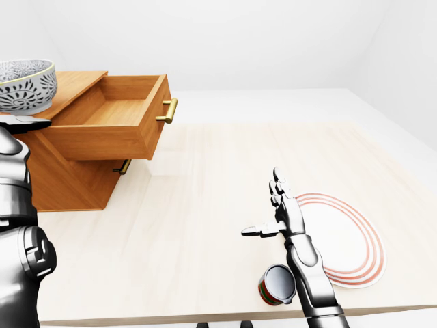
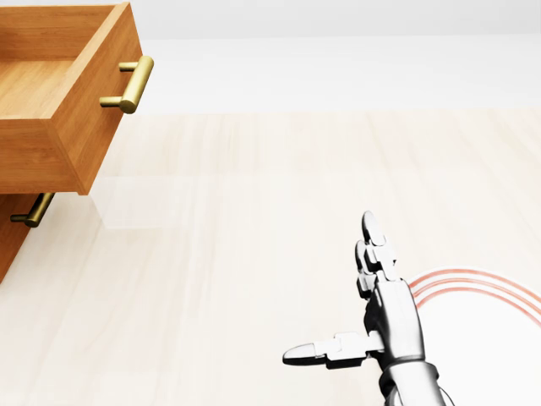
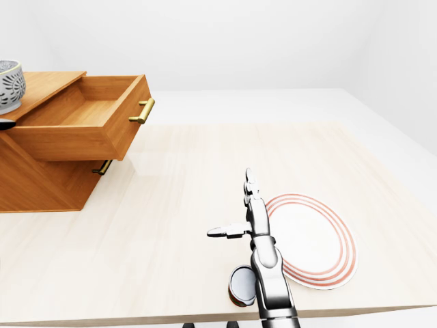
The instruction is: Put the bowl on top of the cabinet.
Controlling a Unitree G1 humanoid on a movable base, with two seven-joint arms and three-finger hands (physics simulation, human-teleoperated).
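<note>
A grey-and-white patterned bowl [image 1: 24, 85] shows at the top left of the left-eye view, over the left end of the wooden cabinet [image 1: 68, 181]. Right beneath the bowl lies one finger of my left hand [image 1: 26, 122]; the view's edge cuts off the rest, so the grip is hidden. The left arm fills the left edge below. The cabinet's top drawer [image 1: 109, 130] stands pulled out and empty. Low over the table, right of centre, my right hand [image 1: 263, 203] is open, fingers up and thumb out to the left, holding nothing.
A white plate with red rings [image 1: 345, 239] lies on the pale wooden table [image 1: 205, 184] just right of the right hand. A small can [image 1: 276, 283] stands upright by the right forearm near the table's bottom edge. Brass handles [image 1: 169, 109] stick out from the drawers.
</note>
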